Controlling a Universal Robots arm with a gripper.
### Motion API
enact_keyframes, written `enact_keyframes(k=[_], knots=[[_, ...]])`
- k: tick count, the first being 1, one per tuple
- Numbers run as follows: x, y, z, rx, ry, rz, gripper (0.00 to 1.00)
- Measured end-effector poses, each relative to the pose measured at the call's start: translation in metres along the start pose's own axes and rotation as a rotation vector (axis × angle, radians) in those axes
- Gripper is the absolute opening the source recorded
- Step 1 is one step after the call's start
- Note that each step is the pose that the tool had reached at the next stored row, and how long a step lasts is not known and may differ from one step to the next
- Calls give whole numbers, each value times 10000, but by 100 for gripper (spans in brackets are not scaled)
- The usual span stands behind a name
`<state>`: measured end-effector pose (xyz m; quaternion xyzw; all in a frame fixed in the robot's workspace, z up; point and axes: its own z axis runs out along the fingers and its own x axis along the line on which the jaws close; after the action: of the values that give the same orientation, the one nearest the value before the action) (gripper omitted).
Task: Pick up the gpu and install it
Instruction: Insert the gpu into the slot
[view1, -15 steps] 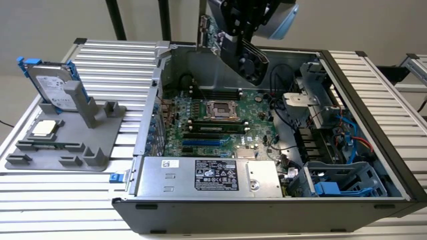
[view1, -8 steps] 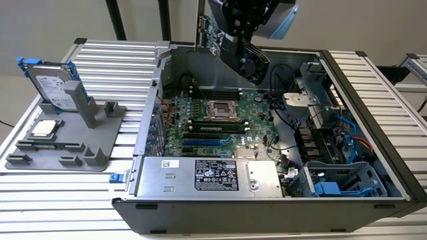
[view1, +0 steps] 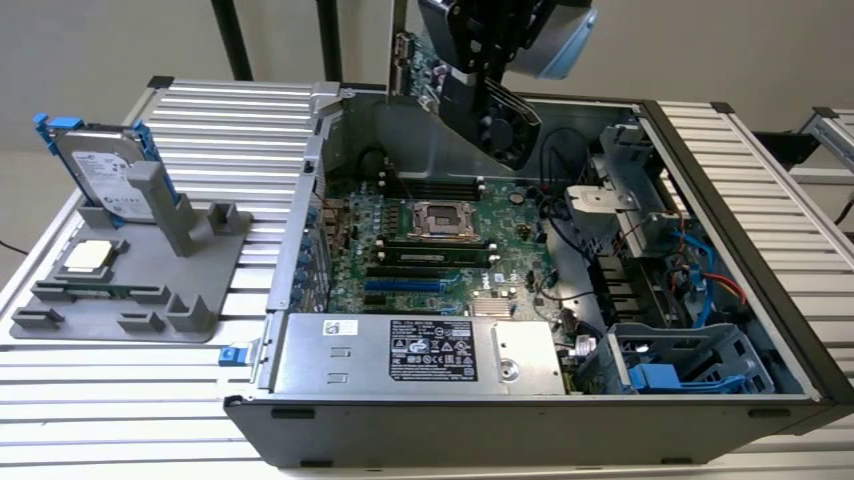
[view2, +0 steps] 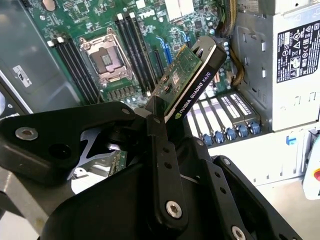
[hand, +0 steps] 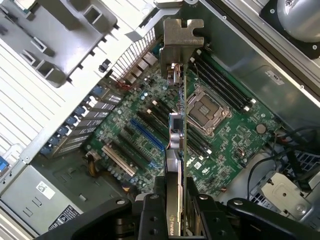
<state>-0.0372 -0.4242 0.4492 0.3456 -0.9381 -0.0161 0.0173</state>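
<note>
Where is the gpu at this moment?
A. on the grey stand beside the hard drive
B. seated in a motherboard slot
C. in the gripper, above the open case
C: the gripper is shut on the gpu, which hangs in the air above the motherboard, touching no slot.

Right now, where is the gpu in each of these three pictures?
Exterior view: the gpu hangs tilted above the open case.
Second wrist view: the gpu juts from the gripper.
First wrist view: the gpu is edge-on over the motherboard.
Shared landmark: the empty CPU socket.
</note>
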Motion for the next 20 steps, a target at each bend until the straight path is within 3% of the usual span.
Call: enact_keyframes(k=[20], knots=[[0,0,0,19,35,-849,0]])
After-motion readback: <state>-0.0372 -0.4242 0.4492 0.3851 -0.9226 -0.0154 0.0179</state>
